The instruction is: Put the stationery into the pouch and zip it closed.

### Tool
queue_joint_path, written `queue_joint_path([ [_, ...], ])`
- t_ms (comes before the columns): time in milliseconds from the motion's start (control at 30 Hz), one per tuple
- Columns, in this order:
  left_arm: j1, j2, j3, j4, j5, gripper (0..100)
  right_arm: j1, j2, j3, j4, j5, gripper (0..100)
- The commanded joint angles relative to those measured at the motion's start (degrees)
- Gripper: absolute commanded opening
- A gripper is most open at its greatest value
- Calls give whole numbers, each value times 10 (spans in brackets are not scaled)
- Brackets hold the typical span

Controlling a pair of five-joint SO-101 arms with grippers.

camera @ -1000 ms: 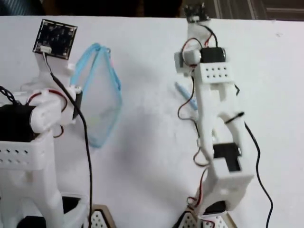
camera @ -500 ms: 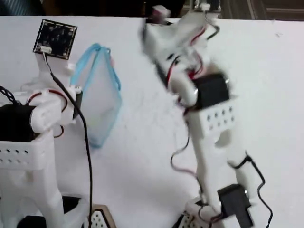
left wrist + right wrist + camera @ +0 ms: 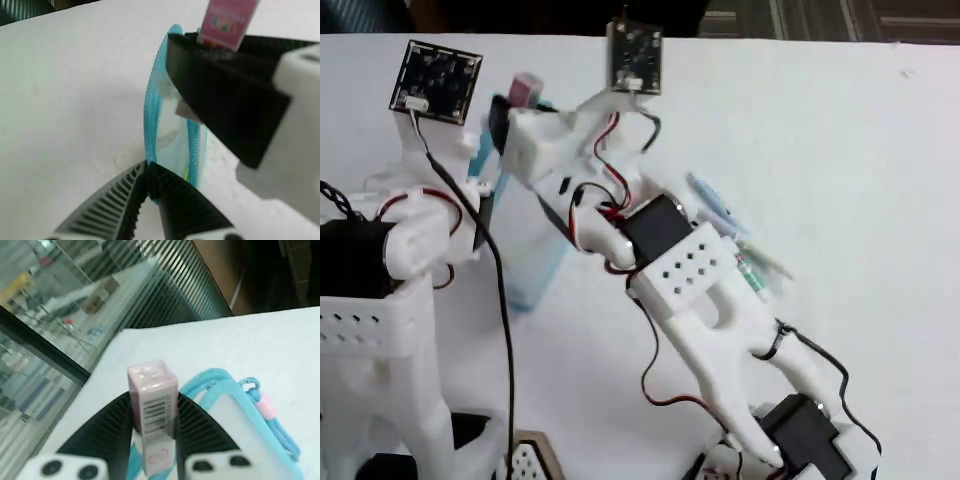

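Swinging across from the right side of the worktop (image 3: 840, 130), where it stood a second ago, the right arm now leans over to the left, and its right gripper (image 3: 512, 112) hangs over the far end of the pouch (image 3: 532, 272). That gripper is clamped on a small pink box (image 3: 526, 88). In the right wrist view the box (image 3: 152, 390) stands upright between the two dark fingers (image 3: 117, 415) and sticks out past their tips, with the pouch (image 3: 235, 407) just behind and below it. The pouch lies as it did in the earlier frame, now partly hidden by the right arm. Its clear sides are framed by blue zip tape, and a pink bead (image 3: 263, 406) sits on the blue cord at one end. The left gripper (image 3: 147, 169) is pinched tight on the near end of the pouch rim (image 3: 150, 112). Seen from there, the right gripper (image 3: 220, 85) and the box (image 3: 227, 20) are right above the narrow open mouth. Loose pens (image 3: 718, 212) lie on the worktop beside the right arm, well apart from the pouch. One side of the box carries a barcode (image 3: 154, 414) with a round mark beneath it. Another face has coloured print, too blurred to read.
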Motion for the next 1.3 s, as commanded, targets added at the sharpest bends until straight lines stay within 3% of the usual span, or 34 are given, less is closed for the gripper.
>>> queue_joint_path([
  [0, 1, 36, 9, 0, 1, 24, -5, -22, 9, -8, 46, 17],
  [167, 1, 36, 9, 0, 1, 24, -5, -22, 2, -22, 59, 17],
  [533, 1, 36, 9, 0, 1, 24, 11, 59, 1, -163, 82, 17],
  [733, -1, 35, 9, 0, 1, 24, 30, 120, 1, -144, 100, 17],
  [1000, -1, 36, 9, 0, 1, 24, 24, 120, 1, -72, 252, 17],
  [1200, -1, 36, 9, 0, 1, 24, 19, 119, -1, -53, 293, 29],
  [1267, -1, 36, 9, 0, 1, 24, 19, 119, -1, -53, 293, 79],
])
